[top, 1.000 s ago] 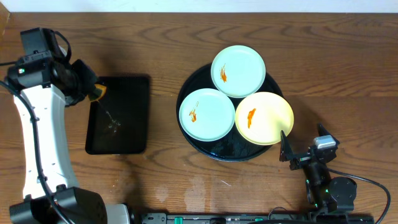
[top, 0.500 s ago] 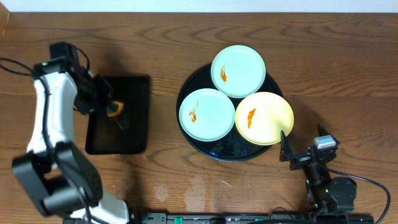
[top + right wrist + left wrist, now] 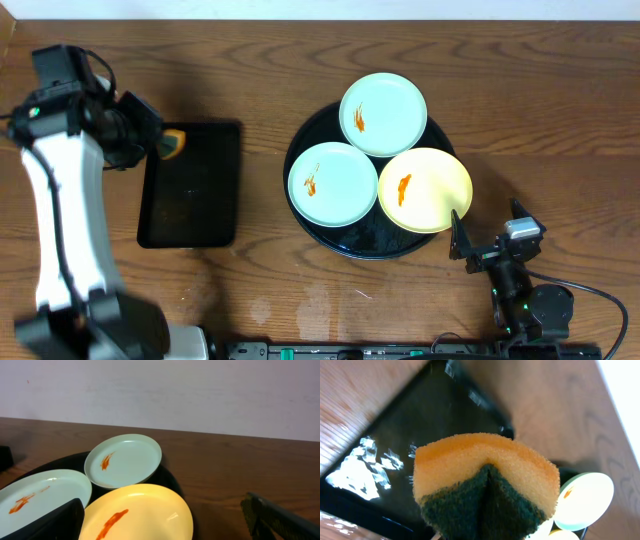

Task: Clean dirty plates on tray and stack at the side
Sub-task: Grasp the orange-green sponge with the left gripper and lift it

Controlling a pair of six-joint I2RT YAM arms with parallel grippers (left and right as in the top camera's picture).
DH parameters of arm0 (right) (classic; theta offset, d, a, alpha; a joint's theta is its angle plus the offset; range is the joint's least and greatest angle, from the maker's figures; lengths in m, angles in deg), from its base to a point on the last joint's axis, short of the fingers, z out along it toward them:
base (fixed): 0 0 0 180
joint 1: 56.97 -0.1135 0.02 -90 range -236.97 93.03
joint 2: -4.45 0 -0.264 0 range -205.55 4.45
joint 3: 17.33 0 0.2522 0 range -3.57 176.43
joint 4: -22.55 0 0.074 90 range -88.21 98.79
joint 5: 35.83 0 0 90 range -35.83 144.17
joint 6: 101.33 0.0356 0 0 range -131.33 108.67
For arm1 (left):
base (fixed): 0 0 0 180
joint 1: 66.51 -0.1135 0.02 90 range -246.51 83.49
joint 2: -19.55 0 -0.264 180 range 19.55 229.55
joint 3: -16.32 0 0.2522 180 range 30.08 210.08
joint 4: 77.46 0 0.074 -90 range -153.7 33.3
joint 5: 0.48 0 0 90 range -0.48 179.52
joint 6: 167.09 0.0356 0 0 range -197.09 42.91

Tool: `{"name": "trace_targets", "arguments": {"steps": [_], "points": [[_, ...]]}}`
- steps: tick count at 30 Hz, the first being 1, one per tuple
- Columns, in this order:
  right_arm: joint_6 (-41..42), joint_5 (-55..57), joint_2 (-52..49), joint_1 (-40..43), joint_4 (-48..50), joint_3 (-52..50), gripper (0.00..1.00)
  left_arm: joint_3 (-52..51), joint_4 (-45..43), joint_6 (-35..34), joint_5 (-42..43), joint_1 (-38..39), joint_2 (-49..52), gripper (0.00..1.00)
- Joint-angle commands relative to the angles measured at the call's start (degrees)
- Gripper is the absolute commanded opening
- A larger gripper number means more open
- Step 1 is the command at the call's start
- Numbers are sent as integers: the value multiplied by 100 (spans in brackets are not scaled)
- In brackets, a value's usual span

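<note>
My left pincer (image 3: 160,142) is clamped on a sponge (image 3: 485,485). In the left wrist view the sponge fills the lower middle of the frame, orange-yellow foam above and dark green scouring pad below, creased down the middle where it is pinched; the fingers themselves are hidden behind it. From overhead the sponge pokes out of the pincer right at the top left corner of the rectangular black tray (image 3: 195,200), whose glossy floor shows a few bright wet-looking glints. The sponge hangs above that tray.

My right pincer (image 3: 162,502) is spread wide with nothing in it, one dark finger (image 3: 50,522) at the lower left of its wrist view and the other at the lower right. It hovers above the near right of the table (image 3: 560,100), just beside the yellow plate (image 3: 424,190).

All three plates lie on the round black tray (image 3: 370,240), right of centre. The yellow plate is at its right side, the far mint plate (image 3: 383,113) overhangs the rim at the back, and the near mint plate (image 3: 332,182) lies at the left. Each carries an orange smear.
</note>
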Motion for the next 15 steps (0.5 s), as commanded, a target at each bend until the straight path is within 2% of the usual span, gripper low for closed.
{"name": "trace_targets", "arguments": {"steps": [1, 3, 6, 15], "points": [[-59, 50, 24, 48, -13, -20, 99, -127, 46, -260, 1300, -334, 800, 7], [-59, 50, 24, 48, -11, -20, 99, -127, 55, -260, 1803, -490, 1150, 7], [-59, 50, 24, 48, -11, -20, 99, -127, 238, -442, 2031, -645, 1484, 7], [-59, 50, 24, 48, -11, -20, 99, -125, 413, -459, 3626, -780, 1545, 7]]}}
